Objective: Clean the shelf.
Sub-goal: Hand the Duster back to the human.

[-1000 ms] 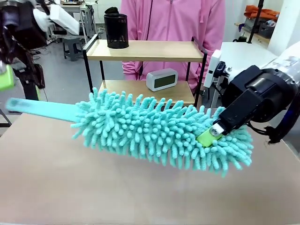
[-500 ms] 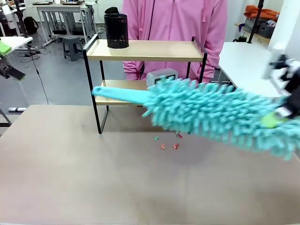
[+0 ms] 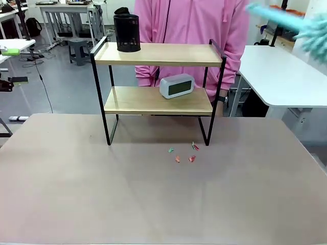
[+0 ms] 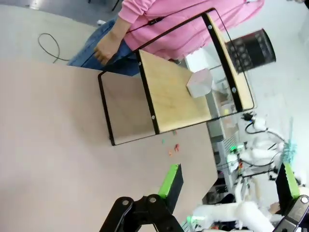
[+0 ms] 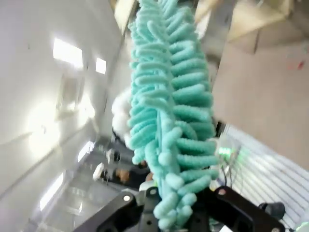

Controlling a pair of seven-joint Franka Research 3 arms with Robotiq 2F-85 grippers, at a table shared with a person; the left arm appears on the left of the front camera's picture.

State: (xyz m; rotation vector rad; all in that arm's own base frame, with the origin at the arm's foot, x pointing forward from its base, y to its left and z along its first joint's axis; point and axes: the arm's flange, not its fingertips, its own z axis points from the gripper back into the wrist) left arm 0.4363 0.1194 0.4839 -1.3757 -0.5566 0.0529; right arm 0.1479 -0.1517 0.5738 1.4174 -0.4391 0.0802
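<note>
shelf (image 3: 158,76) stands toward the far side of the surface (image 3: 153,199), its four black legs planted on it, with a person in a pink top (image 3: 189,25) right behind. nearest to me on the surface, just in front of the shelf's legs, i see a few small coloured scraps (image 3: 184,154). on the lower board sits a small grey clock (image 3: 176,86), and on the top board's left end a black mesh cup (image 3: 126,33). my left hand (image 4: 227,186) hangs above the surface with its green pads spread wide apart, gripping nothing. my right hand (image 5: 166,212) is clenched on a teal fluffy duster (image 5: 166,106), which i see blurred at the upper right of the front view, well clear of the shelf.
</note>
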